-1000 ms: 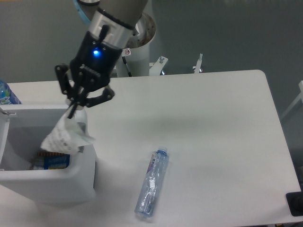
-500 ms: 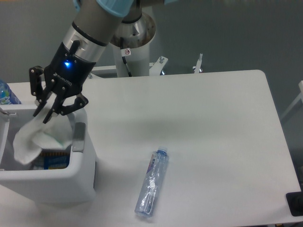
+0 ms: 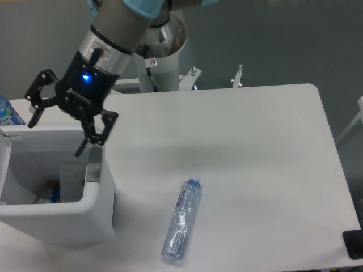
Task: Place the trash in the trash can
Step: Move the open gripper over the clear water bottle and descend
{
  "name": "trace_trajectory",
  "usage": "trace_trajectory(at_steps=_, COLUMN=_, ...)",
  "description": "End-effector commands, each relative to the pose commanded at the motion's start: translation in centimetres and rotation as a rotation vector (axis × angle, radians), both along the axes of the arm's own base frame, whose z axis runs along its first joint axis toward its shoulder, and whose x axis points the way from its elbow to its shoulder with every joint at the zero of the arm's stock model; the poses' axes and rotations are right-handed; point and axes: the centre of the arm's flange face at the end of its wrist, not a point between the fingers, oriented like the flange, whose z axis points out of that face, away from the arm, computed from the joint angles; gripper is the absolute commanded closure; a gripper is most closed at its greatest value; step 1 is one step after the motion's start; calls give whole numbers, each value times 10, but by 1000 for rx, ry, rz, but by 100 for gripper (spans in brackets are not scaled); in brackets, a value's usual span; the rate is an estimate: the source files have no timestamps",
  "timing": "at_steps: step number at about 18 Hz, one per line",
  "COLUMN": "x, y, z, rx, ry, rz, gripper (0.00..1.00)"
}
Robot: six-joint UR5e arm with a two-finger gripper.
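— Hand (image 3: 57,127) spread wide over the bin (image 3: 99,212); fingers (image 3: 93,136) splayed apart, nothing between them; see that?

— I see it; it hangs right above the bin's open top, near the back edge, which makes sense if the point is to let something fall straight in rather than onto the bench (image 3: 244,147).

— And the wrapper? I can't pick it out for certain; there's a pale sheet-like shape against the inner right wall and a bit of coloured clutter at the bottom, but whether that pale shape is the wrapper I can't tell from here.

— Fair; my guess is it's down in there, since the hand is empty and the bench shows no crumpled scrap.

— So half done, I'd say; the crushed bottle (image 3: 182,226) lies on its side out on the bench, well apart from the bin, cap end pointing away from us, slightly slanted.

— That's the awkward one; long, thin, clear and flattened, so it may flex or skid under a pinch; gripping across the middle, at right angles to its length, looks the safest bet.

— There's another bottle with a blue label (image 3: 7,112) just poking in at the far left behind the bin; standing upright, so I'd take it for not rubbish.

— Agreed; leave it be.
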Motion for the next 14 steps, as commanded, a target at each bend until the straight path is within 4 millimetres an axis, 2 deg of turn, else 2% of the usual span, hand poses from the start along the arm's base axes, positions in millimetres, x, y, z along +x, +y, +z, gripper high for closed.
trace_trajectory(at_steps=2, x=-20, y=3, z=-5, rx=-12, ry=23, rz=22, gripper=0)
trace_trajectory(at_steps=6, x=-83, y=5, z=-24, rx=-88, ry=91, rz=129, gripper=0)
trace_trajectory(at_steps=8, x=-109, y=-1, z=-35, rx=-103, ry=82, rz=162, gripper=0)
trace_trajectory(at_steps=11, x=-133, y=-12, z=-53, rx=-144, ry=115, rz=179, gripper=0)
trace_trajectory(at_steps=14, x=-149, y=-15, z=-91, rx=-276, ry=252, rz=152, gripper=0)
